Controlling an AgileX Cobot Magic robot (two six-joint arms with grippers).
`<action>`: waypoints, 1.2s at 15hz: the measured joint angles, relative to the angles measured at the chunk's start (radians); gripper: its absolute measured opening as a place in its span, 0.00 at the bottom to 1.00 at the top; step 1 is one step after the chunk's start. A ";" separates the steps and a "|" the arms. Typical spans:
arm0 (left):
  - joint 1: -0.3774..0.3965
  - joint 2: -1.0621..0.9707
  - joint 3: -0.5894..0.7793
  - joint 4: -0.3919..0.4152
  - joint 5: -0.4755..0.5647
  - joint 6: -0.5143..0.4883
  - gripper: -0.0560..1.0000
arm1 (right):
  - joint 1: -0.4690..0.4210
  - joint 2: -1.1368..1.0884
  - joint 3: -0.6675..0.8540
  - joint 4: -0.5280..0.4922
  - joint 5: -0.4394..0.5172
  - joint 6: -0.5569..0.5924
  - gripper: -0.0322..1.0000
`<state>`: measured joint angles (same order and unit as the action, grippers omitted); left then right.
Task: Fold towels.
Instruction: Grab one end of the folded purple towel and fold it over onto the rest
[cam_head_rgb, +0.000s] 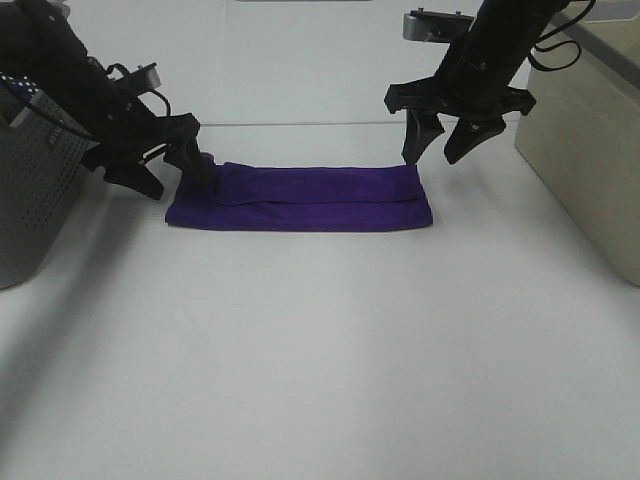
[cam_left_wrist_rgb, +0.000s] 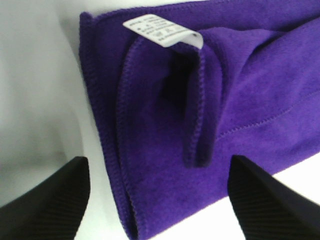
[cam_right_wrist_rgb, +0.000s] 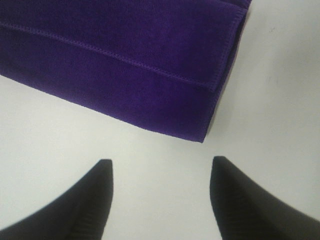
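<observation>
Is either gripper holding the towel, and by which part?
Nothing is held. Left gripper open over the towel at its tagged end; right gripper open, clear of the other end.

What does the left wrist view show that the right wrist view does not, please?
Only the left wrist view: the white tag at the towel edge, a loose fold by it, and the left claw open, spread across that end. Only the right wrist view: a flat, neatly stacked corner with a stitched hem, and the right claw open over bare table, clear of the cloth. Both: the purple towel on the white table, and an open claw holding nothing.
</observation>
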<state>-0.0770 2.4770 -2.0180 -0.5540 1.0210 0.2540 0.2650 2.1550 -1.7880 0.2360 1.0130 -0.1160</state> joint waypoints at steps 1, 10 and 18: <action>0.000 0.022 -0.023 0.000 0.000 0.000 0.72 | 0.000 0.000 0.000 0.000 0.008 0.000 0.60; 0.002 0.122 -0.171 -0.015 0.102 -0.037 0.72 | 0.000 0.000 0.000 -0.004 0.029 0.000 0.60; -0.010 0.156 -0.316 0.192 0.190 -0.105 0.72 | 0.000 0.000 0.000 -0.004 0.033 0.001 0.60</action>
<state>-0.0870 2.6330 -2.3340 -0.3620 1.2110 0.1490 0.2650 2.1550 -1.7880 0.2320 1.0460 -0.1150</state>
